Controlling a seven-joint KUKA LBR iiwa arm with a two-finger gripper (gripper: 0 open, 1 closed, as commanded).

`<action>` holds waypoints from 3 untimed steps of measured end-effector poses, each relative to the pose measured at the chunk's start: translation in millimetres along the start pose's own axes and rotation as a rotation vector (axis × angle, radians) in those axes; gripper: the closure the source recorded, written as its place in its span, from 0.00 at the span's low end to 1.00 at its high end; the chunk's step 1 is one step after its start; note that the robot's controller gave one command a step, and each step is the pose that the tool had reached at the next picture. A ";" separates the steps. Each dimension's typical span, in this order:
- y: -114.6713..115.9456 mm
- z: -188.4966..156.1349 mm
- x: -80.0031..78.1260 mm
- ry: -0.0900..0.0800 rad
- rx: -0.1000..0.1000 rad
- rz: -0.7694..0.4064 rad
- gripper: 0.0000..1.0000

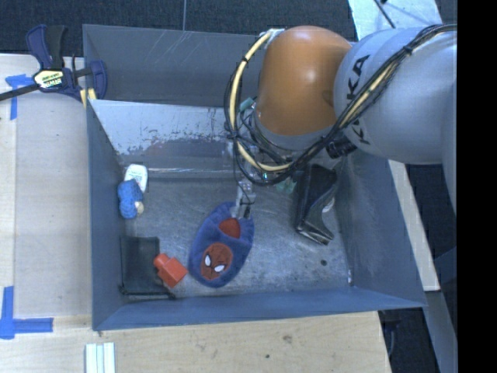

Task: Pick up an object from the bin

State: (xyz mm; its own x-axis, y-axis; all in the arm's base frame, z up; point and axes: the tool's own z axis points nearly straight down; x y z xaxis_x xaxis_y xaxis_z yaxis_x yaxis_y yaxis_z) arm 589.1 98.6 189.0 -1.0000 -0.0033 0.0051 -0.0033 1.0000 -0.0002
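Blue fabric slipper with a red spider-mask face (222,253) lay front-middle in the grey metal bin (233,308), near a small orange block (169,269). My gripper (247,207) stood at its far rim. Whether it was spread or closed I could not tell. Pinching that rim seemed the surest hold.

The silver arm (404,84) comes in from 3 o'clock and bends over toward the middle of the view. Its wrist wears a rounded orange cover (299,80), up toward 12 o'clock, with black and yellow cables (247,142) looped round its lower edge. Below them the slim gripper (246,200) hangs, pointing down, seemingly slightly tilted toward 6 o'clock.
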 end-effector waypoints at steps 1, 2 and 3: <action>-18.6 112.9 28.1 -0.001 0.000 -0.021 0.00; -18.5 108.0 24.9 -0.010 -0.001 -0.020 1.00; -12.7 -169.9 4.0 -0.019 -0.002 0.085 1.00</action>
